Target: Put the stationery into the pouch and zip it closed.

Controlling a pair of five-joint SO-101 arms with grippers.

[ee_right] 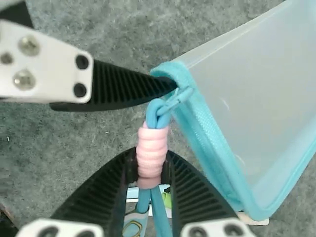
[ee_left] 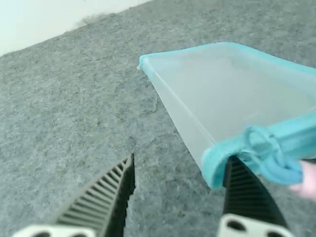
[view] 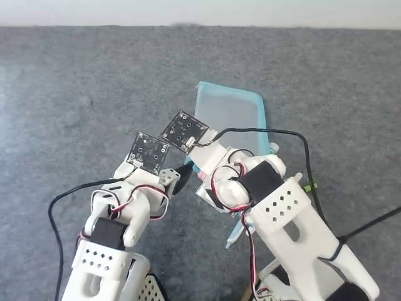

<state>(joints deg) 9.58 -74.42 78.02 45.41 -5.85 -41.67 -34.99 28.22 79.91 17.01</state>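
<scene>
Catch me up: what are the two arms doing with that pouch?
The right gripper is shut on the pink zipper pull of the teal-edged pouch, whose near end is held up off the grey carpet. The left gripper is open at the pouch's corner, one finger against it, right beside the slider. Whether the zip is fully closed can't be told.

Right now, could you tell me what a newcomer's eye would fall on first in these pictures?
First, the translucent pouch with turquoise trim, its far end on the grey mat just beyond both arms. Next, the pink zipper pull at its near corner, pinched in the jaws of the right gripper. The left gripper sits beside that corner, jaws open, one jaw at the trim.
</scene>
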